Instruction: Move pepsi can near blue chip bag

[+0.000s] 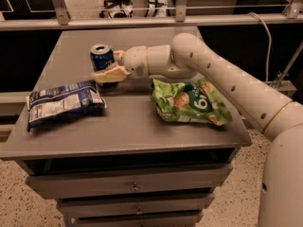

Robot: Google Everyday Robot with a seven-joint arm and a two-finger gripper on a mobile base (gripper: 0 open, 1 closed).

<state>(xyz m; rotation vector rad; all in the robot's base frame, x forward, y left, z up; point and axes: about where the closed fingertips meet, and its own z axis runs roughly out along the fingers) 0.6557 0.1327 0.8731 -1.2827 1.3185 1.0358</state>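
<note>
A thick, cream-white robot arm (pixel 227 86) rises from the lower right and stretches leftward, nearly level. Its rounded white wrist (pixel 151 63) ends in a pale tan two-finger gripper (pixel 107 65), left of centre and pointing left, its fingers (pixel 111 74) opening on either side of a small dark blue metal pepsi can (pixel 101 56).
</note>
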